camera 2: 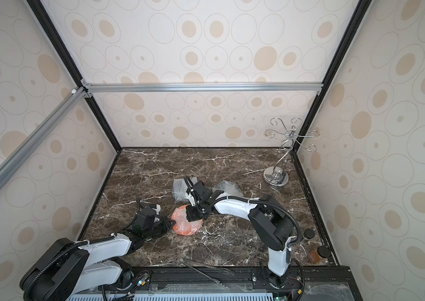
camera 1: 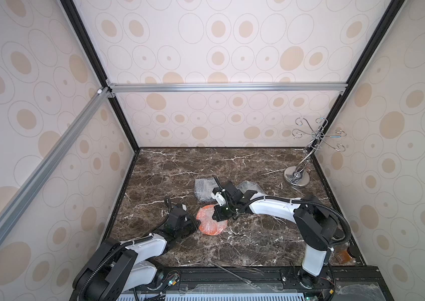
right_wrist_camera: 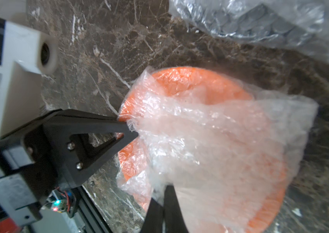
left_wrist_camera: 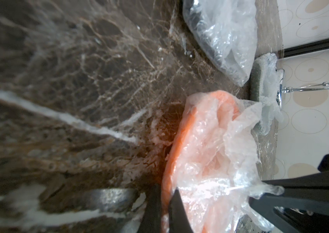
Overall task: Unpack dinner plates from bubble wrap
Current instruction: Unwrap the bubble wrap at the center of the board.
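Note:
An orange dinner plate [camera 1: 210, 226] lies mid-table, loosely covered by crumpled clear bubble wrap [right_wrist_camera: 220, 141]. My left gripper [left_wrist_camera: 165, 199] is at the plate's left edge, shut on its wrapped rim, one finger on each side. From above, my right gripper [right_wrist_camera: 164, 193] is shut on a bunched fold of the wrap over the plate. Behind them lie two more wrapped bundles. One looks pale grey, the other holds a pale plate with a greenish rim [left_wrist_camera: 257, 80].
A wire stand with a shiny disc base [camera 1: 297, 177] stands at the back right. Two dark-lidded jars [camera 2: 308, 234] sit by the right wall near the front. Thin metal rods [camera 1: 234, 271] lie along the front edge. Patterned walls enclose the marble table [camera 1: 169, 166].

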Robot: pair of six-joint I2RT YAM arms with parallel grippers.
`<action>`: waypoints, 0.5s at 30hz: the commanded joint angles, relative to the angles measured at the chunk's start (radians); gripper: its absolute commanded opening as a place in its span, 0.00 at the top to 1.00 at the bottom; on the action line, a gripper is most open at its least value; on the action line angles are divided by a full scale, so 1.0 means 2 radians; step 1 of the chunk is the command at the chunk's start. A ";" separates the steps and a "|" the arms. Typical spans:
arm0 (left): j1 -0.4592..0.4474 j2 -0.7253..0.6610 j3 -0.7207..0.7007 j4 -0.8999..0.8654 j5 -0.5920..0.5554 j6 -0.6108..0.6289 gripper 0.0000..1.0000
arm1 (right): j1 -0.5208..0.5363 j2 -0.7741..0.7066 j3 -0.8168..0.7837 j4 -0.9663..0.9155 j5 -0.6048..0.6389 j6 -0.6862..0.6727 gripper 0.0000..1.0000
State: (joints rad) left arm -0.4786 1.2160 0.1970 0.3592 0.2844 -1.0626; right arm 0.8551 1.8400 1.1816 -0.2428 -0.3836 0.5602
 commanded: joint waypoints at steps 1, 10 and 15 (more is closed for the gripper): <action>-0.005 0.001 -0.003 -0.055 -0.016 0.008 1.00 | 0.000 -0.038 -0.002 0.111 -0.069 0.049 1.00; -0.005 0.007 -0.004 -0.061 -0.024 0.009 1.00 | -0.010 -0.057 -0.014 0.134 -0.076 0.064 1.00; -0.005 0.019 -0.003 -0.064 -0.029 0.009 1.00 | -0.017 -0.067 -0.032 0.170 -0.087 0.082 1.00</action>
State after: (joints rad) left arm -0.4789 1.2160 0.1993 0.3588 0.2604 -1.0626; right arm 0.8188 1.7943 1.0985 -0.1036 -0.4580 0.6823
